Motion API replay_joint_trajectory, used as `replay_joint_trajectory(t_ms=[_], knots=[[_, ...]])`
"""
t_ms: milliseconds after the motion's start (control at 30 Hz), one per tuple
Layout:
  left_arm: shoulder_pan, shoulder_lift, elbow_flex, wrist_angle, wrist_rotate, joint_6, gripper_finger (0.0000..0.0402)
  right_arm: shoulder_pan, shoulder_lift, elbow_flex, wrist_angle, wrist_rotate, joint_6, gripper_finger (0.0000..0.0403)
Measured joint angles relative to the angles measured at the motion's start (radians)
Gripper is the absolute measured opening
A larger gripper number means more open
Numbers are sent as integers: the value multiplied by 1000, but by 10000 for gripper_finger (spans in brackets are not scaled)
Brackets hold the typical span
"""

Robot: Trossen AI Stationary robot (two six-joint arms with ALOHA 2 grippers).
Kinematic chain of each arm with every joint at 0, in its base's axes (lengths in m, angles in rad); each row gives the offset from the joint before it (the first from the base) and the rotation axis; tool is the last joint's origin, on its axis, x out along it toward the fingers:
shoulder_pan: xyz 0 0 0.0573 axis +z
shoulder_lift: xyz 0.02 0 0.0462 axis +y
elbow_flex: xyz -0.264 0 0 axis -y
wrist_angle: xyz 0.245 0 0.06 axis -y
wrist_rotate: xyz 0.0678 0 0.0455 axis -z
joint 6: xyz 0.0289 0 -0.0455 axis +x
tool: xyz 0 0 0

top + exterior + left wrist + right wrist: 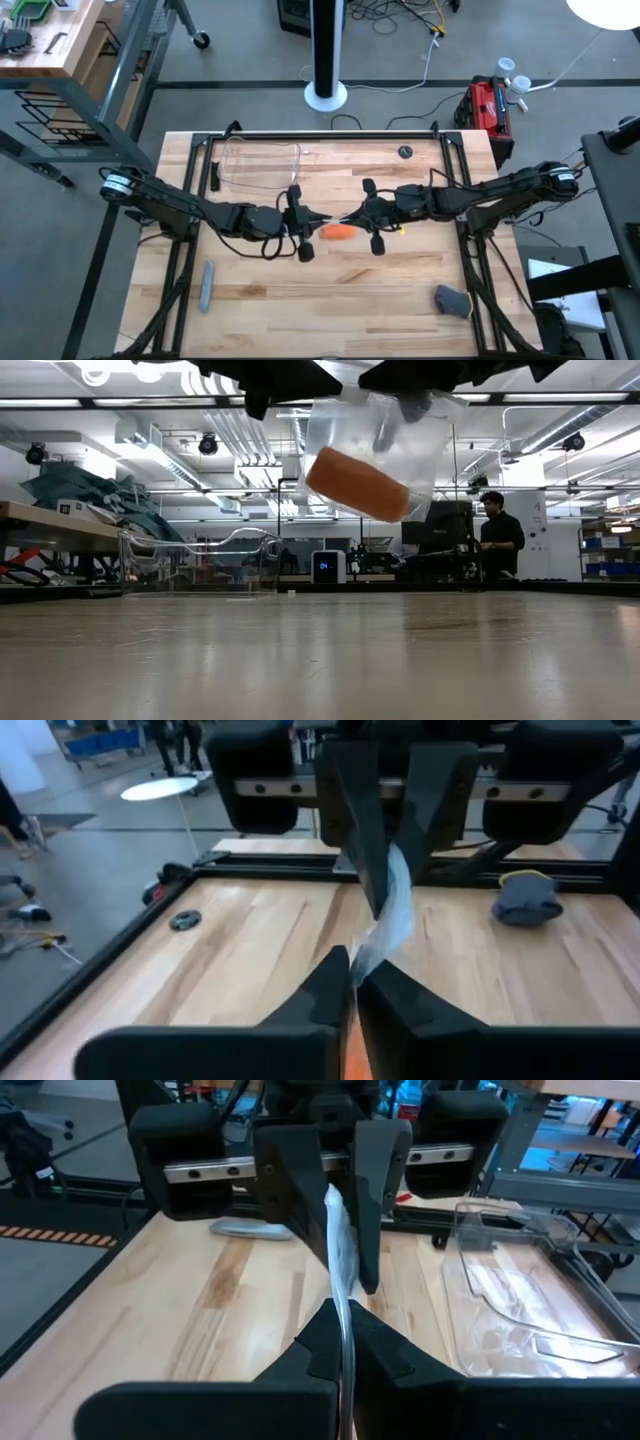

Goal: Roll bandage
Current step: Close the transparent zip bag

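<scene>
The bandage (358,484) is a stubby orange roll inside a crinkled clear plastic wrap (375,430). The wrap hangs well above the table's middle. The roll also shows in the high view (338,232), just on the near side of the line between the two grippers. My left gripper (314,221) comes from the table's left and my right gripper (358,216) from the right. They meet tip to tip, each shut on the wrap. My left gripper pinches the wrap's upper edge (362,960) between its two fingers, level, from the table's left. The wrap is clear of the table, stretched as a thin band toward the other gripper, and the roll hangs below. My right gripper pinches the same upper edge of the wrap (343,1312) between its two fingers, level, from the table's right, facing the left gripper. The film runs taut between the two holds, and the pouch with the roll hangs tilted beneath them.
A clear plastic tray (262,165) lies at the far left of the table. A grey bar (206,285) lies near the front left, a grey lump (452,300) at the front right, and a small black disc (404,152) at the far edge. A person (497,535) stands in the room behind.
</scene>
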Motion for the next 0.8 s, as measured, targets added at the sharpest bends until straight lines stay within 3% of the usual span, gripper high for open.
replay_joint_trajectory(t_ms=[133, 500, 800], knots=[[0, 0, 0, 18, -17, 34, 2, 0, 0, 0, -12, -3, 0, 22], [-7, 0, 0, 9, 20, 70, 0, 0, 5, 0, -6, -4, 29, 137], [-7, 0, 0, 9, 36, 70, 0, -2, 6, 0, 38, -2, 45, 150]])
